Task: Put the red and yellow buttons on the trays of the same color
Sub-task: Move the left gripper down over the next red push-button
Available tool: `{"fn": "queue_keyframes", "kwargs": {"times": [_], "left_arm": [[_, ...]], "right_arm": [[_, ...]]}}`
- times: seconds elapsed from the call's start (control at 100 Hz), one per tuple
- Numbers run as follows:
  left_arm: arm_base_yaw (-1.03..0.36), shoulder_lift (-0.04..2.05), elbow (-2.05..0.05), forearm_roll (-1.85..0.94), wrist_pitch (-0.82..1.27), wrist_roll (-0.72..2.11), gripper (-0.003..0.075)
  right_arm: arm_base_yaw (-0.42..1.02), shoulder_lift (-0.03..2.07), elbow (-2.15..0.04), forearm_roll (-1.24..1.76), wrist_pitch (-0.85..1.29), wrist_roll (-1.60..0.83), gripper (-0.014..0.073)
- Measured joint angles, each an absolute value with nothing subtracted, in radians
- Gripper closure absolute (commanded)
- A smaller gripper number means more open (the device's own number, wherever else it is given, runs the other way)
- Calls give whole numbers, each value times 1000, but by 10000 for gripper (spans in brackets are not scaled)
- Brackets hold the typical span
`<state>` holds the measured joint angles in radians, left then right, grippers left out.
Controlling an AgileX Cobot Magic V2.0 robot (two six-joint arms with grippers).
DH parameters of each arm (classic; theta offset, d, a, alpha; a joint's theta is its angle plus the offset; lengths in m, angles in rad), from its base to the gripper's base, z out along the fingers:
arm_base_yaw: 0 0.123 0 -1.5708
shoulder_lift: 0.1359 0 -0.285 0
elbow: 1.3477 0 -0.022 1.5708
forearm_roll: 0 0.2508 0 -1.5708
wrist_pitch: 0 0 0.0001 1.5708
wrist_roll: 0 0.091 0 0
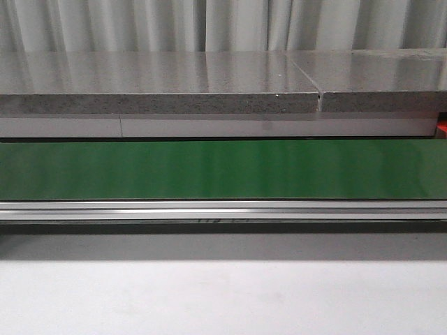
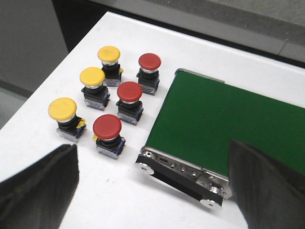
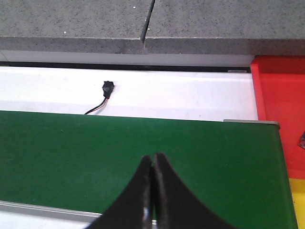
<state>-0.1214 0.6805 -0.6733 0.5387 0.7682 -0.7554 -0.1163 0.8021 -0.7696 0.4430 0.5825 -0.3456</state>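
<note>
While six red and yellow mushroom-head push buttons (image 2: 106,102) wait untouched on white surface (image 2: 190,52), left fingers (image 2: 38,186) spread wide above for picking; right fingers (image 3: 151,188) pinched together, empty, over green conveyor belt (image 3: 95,157).

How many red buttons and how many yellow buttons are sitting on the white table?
Red buttons: 3
Yellow buttons: 3
Total: 6 buttons, all standing on the white table beside the end of the green belt.
</note>
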Motion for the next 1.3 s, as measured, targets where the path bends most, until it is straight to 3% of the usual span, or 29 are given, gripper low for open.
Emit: {"fn": "queue_keyframes", "kwargs": {"times": [0.2,0.74,1.3], "left_arm": [[-96,873,-718,558,761,-837,121],[218,1218,-748,526,625,-861,121],[253,1497,-820,521,489,-861,122]], "right_arm": [[-116,802,-770,443,582,-346,660],[-116,802,-770,443,582,-346,660],[-116,802,-770,443,585,-346,660]]}}
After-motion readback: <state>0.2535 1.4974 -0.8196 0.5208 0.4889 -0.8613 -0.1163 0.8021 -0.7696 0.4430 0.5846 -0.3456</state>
